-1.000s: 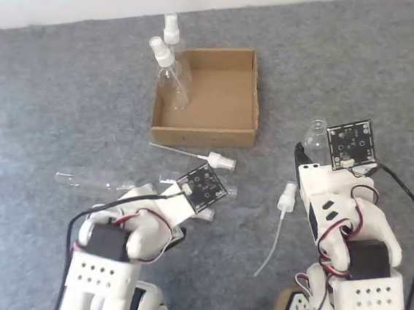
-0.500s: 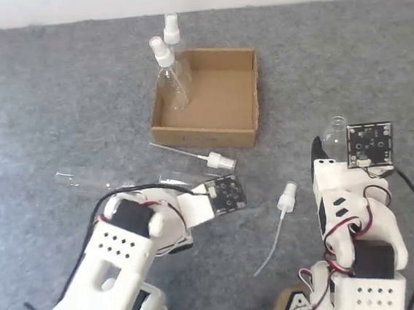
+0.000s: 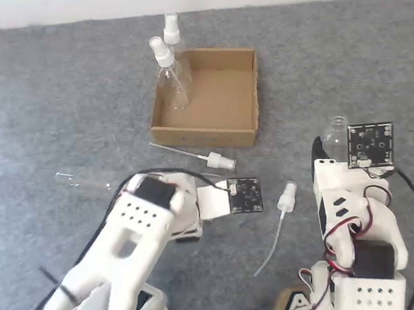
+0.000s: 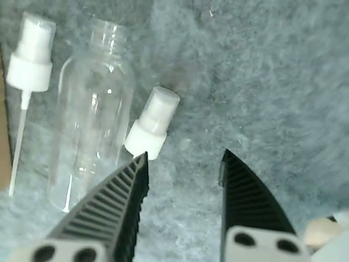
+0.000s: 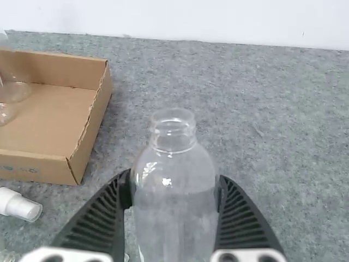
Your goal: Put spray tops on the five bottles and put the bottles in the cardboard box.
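the cardboard box [image 3: 205, 135] has a row of tiny dark print [image 5: 16, 169] low on its front wall, too small to read. two capped bottles [image 3: 173, 85] stand upright inside the box, in its far left corner.

the right gripper [image 5: 172, 183] pinches the open bottle [image 5: 173, 164], one finger on each side. it holds the bottle upright, to the right of the box and apart from it. the bottle's neck is open at the top.

the left gripper [image 4: 184, 158] is spread wide over the grey carpet [image 4: 272, 82], fingers apart. just beside one finger tip lies a loose spray top [image 4: 152, 124]. next to that a lying bottle [image 4: 92, 136], clear, rests on its side. past it is a second spray top [image 4: 30, 54] with a thin tube.

from above, the left arm [image 3: 147, 219] stretches across the carpet in front of the box and covers what is under it. a long-tube spray top [image 3: 287, 197] lies on the carpet between the two arms. a thin clear bottle [image 3: 85, 181] lies on its side to the left of the left arm.
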`<action>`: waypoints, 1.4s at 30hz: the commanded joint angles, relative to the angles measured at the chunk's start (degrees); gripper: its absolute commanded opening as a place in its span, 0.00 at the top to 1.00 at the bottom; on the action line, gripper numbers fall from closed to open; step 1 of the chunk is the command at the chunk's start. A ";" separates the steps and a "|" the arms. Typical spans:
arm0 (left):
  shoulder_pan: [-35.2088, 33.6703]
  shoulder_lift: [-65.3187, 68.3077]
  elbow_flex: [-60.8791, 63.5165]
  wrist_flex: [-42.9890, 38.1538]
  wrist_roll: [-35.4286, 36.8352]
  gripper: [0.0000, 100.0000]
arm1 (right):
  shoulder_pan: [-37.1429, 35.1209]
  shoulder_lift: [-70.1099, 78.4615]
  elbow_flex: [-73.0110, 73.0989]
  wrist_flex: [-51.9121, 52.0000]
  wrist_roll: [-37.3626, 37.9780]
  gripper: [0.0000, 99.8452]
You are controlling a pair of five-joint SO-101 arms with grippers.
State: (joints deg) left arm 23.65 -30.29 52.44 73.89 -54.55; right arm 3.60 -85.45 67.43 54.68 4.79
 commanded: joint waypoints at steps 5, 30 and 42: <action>0.44 8.44 -7.34 -0.88 -3.25 0.80 | 0.75 -1.10 -0.62 -1.45 0.09 0.95; 2.55 21.45 -5.23 -8.00 -0.26 0.89 | 0.57 -1.10 -0.62 -1.45 0.18 0.95; -1.05 21.98 -3.91 -14.42 -0.09 0.80 | 0.48 -1.10 -0.62 -1.45 0.18 0.95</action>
State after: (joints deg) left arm 23.12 -7.96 47.25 60.62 -54.99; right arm 3.60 -85.45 67.43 54.68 4.79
